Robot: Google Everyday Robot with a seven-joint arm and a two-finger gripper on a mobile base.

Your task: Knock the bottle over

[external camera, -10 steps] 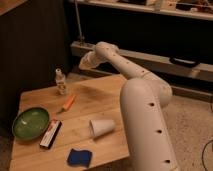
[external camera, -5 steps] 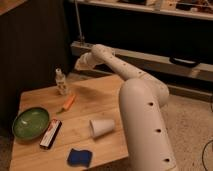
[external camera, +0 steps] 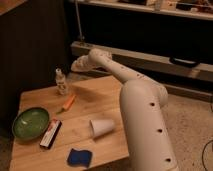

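Observation:
The bottle [external camera: 60, 81] is small, slim and clear with a whitish label. It stands upright near the far left edge of the wooden table [external camera: 95, 102]. My gripper [external camera: 76, 65] is at the end of the white arm, just right of the bottle and slightly above its top, a small gap apart from it.
A green bowl [external camera: 30, 122] sits at the table's left front. A flat black-white-red box [external camera: 50, 133] lies beside it. An orange object [external camera: 69, 102] lies mid-table. A white paper cup [external camera: 101, 127] lies on its side. A blue object [external camera: 79, 157] is near the front edge. My arm's big white link [external camera: 145, 125] fills the right.
The gripper has moved left toward the bottle. The bottle still stands upright in the same spot.

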